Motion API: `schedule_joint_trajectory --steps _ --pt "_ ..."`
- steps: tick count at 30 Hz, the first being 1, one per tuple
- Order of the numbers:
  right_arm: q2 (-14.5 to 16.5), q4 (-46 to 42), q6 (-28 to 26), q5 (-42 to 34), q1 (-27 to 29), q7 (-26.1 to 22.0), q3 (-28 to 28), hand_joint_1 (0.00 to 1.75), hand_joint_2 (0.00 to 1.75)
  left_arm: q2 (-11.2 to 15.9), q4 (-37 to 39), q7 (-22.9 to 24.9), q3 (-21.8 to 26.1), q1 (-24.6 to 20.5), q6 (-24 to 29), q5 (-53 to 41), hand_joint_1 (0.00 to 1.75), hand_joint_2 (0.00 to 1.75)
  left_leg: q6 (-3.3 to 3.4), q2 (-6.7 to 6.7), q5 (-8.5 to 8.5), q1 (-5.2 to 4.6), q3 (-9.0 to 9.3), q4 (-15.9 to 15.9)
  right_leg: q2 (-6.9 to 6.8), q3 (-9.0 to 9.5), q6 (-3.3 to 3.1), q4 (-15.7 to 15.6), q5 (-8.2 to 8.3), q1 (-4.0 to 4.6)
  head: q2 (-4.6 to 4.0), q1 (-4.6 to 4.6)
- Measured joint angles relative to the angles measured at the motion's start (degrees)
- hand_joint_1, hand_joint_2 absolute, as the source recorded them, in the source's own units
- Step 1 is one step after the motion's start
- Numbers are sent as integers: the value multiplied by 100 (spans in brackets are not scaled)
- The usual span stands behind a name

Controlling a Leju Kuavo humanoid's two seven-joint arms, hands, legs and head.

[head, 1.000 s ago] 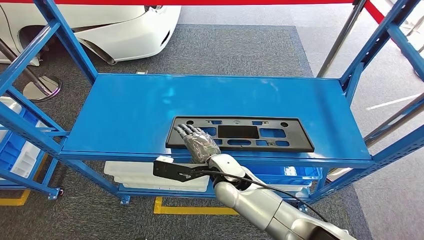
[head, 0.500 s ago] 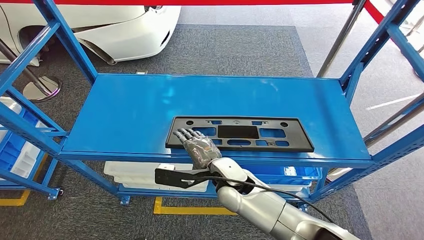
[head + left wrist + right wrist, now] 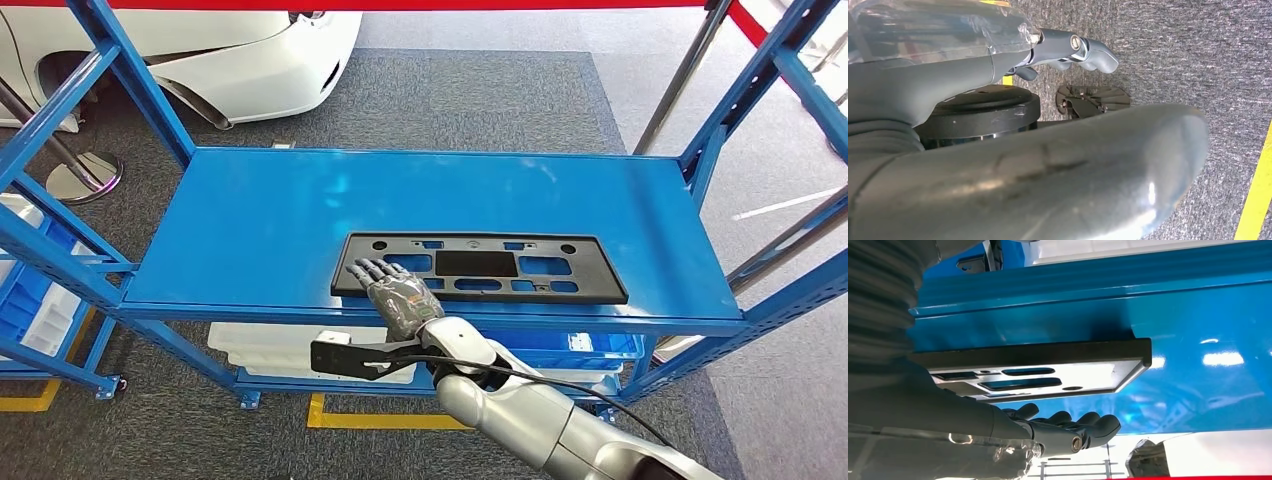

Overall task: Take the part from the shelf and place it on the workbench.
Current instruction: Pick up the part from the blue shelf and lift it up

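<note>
Head view: black part (image 3: 480, 267) (long flat plate with cut-outs) lying on blue shelf (image 3: 260, 225), near its front edge, right of centre. Right hand (image 3: 396, 289) over the part's left end, fingers stretched forward and slightly apart, holding nothing; contact with the part hard to tell. Right wrist view: same fingers (image 3: 1088, 425) just beside the part's edge. Left wrist view: left hand (image 3: 1068, 50) above grey carpet (image 3: 1198, 55), fingers stretched out, empty.
</note>
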Motion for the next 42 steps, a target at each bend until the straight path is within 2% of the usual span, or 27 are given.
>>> schedule_joint_trajectory --steps 9,17,26,27,30,31,42 --pt "-180 -109 221 874 -1 554 24 0 175 0 0 0 3 2 -8 17 0 0 0 0 0 -1 0 1 0 0 0 -1 0 -1 0 -1" --pt "-601 -183 1261 1365 4 1176 30 0 175 0 2 -2 8 4 -62 103 0 0 1 0 -1 -2 0 4 -3 1 0 -4 0 -2 0 5" --pt "-914 -120 1285 1399 8 1287 61 0 175 0 4 -9 10 5 -96 101 0 0 1 -5 -1 -2 1 4 -10 6 1 -4 -1 -1 0 -3" --pt "-944 -119 1295 1389 10 1304 64 23 175 0 4 -8 10 5 -96 99 0 0 1 -5 -1 -2 1 4 -10 6 1 -4 -1 -2 0 -2" --pt "-1025 -118 1317 1356 16 1332 69 154 175 0 4 11 10 4 -118 98 0 0 2 -5 -1 -2 3 4 -10 8 1 -4 -1 -2 0 0" --pt "-1049 -118 1323 1344 20 1338 69 175 175 0 4 21 10 4 -133 98 0 0 2 -5 -1 -2 3 4 -10 8 1 -5 -1 -2 0 1" --pt "-1181 -118 1298 1338 30 1349 89 175 175 0 4 35 10 4 -111 80 0 0 4 -6 -3 -2 25 4 -11 33 4 -8 -4 -2 0 1"
